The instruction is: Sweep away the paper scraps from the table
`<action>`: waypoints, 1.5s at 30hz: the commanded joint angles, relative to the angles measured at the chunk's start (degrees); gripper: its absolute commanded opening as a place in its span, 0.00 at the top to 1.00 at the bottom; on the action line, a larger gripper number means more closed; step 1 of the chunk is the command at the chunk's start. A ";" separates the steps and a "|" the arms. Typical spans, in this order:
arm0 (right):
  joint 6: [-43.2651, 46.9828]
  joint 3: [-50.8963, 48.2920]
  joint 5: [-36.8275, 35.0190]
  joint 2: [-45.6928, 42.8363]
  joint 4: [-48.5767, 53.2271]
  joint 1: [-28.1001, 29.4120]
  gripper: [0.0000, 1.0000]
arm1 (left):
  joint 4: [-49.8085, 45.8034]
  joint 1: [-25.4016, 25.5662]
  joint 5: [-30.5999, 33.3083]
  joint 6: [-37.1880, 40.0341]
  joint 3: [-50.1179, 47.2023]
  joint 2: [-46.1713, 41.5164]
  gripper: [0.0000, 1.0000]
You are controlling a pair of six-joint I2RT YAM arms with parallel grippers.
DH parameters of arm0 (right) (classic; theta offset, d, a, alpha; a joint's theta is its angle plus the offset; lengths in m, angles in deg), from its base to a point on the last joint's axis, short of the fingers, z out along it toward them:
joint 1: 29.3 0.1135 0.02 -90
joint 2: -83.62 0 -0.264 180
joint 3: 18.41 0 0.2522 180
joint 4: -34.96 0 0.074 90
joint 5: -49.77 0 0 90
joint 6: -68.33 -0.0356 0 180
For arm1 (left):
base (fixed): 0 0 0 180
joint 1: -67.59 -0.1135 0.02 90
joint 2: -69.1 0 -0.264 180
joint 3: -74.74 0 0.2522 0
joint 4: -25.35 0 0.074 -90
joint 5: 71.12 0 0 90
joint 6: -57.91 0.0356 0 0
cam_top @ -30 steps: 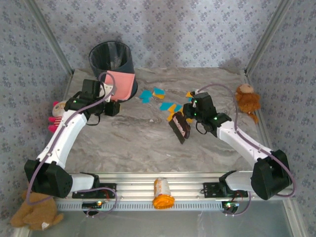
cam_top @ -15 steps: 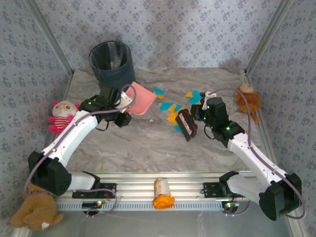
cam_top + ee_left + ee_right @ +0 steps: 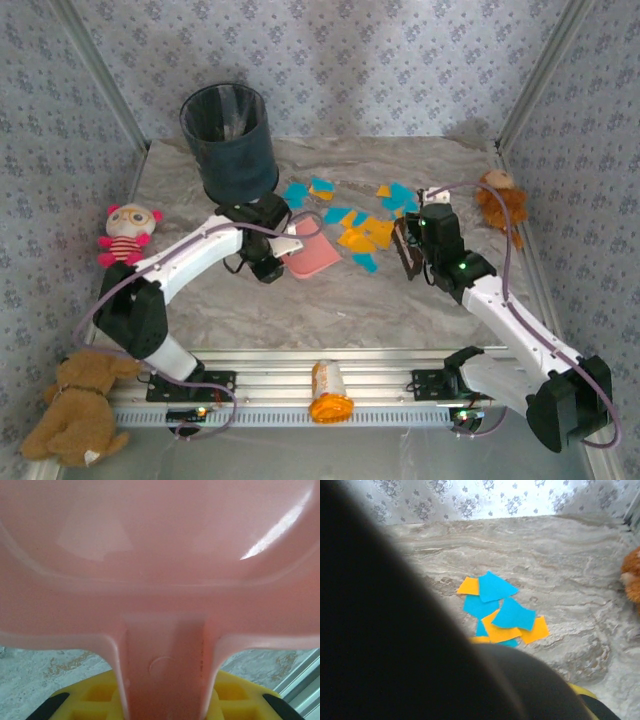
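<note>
Scraps [image 3: 512, 615] — ahead of right fingers [image 3: 580, 690] (apart)

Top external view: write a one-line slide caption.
Left gripper holds pink dustpan by the paper scraps on the table; right gripper holds brush.

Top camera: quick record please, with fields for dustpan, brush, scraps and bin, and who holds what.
dustpan: pink dustpan low over the table, handle gripped by the left gripper
brush: dark brush in the right gripper, right of the scraps
scraps: paper scraps loose on the table between dustpan and brush
bin: dark bin, back left
</note>
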 commanded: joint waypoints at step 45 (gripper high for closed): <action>5.92 0.35 3.13 9.51 -8.12 10.53 1.00 | -14.51 4.74 1.52 2.73 20.51 26.99 1.00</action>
